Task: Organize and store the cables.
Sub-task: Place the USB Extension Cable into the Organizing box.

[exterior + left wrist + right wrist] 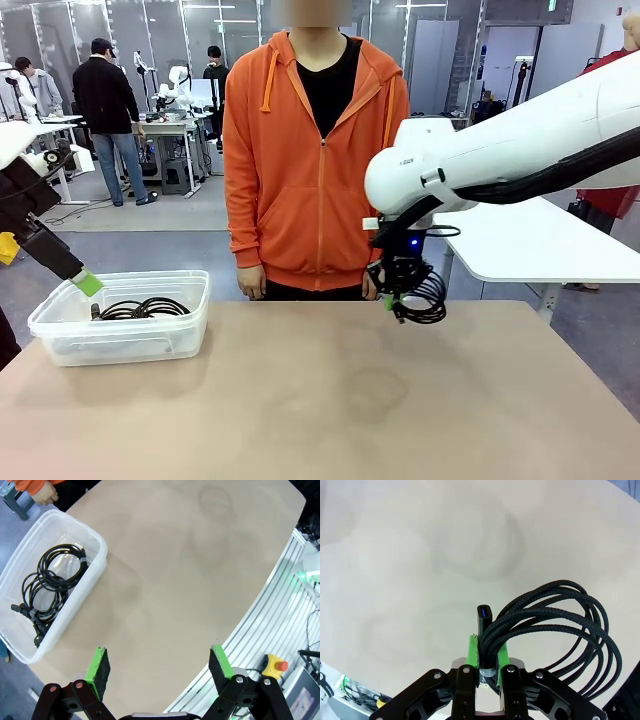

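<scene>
In the front view, my right tool (400,297) holds a coiled cable (425,293) above the tabletop (330,400). My next move, I think, is lowering it to the tabletop.

In the left wrist view, my left tool (160,664) stands wide open and empty; other cables (50,587) lie in the bin.

In the right wrist view, the pads (473,650) are clamped on the coil.

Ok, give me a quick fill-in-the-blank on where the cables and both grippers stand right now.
1. The right gripper is shut on a coiled ____ cable, held above the table.
2. The other cables lie inside the clear plastic ____ at the robot's left.
3. The left gripper is ____ and holds nothing.
4. The person in the ____ hoodie stands at the far side.

Missing words: black; bin; open; orange
</scene>
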Available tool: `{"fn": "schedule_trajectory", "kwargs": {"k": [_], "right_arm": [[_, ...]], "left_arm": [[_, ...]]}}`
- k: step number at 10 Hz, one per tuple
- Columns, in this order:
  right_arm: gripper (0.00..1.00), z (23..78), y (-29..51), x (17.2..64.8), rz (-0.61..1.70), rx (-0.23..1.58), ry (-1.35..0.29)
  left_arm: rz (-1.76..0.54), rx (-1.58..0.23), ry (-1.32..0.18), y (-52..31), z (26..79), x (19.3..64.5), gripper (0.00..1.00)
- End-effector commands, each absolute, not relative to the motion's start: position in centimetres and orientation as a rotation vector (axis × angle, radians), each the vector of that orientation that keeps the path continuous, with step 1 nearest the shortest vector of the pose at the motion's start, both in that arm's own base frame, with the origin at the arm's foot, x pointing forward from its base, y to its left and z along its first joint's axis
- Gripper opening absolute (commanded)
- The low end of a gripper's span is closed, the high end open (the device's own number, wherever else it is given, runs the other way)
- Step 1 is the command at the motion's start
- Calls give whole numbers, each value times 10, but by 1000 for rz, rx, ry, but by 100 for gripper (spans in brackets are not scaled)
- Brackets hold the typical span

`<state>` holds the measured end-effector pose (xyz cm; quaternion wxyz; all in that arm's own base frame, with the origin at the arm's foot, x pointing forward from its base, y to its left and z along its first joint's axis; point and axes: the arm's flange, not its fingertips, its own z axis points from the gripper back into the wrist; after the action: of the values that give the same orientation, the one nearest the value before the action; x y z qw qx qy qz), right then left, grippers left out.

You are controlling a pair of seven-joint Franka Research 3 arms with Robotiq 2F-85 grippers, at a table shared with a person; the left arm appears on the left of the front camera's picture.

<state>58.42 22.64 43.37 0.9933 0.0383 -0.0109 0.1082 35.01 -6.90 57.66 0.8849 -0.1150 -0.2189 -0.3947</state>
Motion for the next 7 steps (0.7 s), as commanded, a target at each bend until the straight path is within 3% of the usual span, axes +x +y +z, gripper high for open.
{"fn": "schedule_trajectory", "kwargs": {"k": [1,7], "right_arm": [[1,433,259,566,167,101,-64],[1,372,333,545,206,133,-13]], "left_arm": [[-813,-251,-468,-70,577,350,100],[-813,-251,-468,-70,577,350,100]]}}
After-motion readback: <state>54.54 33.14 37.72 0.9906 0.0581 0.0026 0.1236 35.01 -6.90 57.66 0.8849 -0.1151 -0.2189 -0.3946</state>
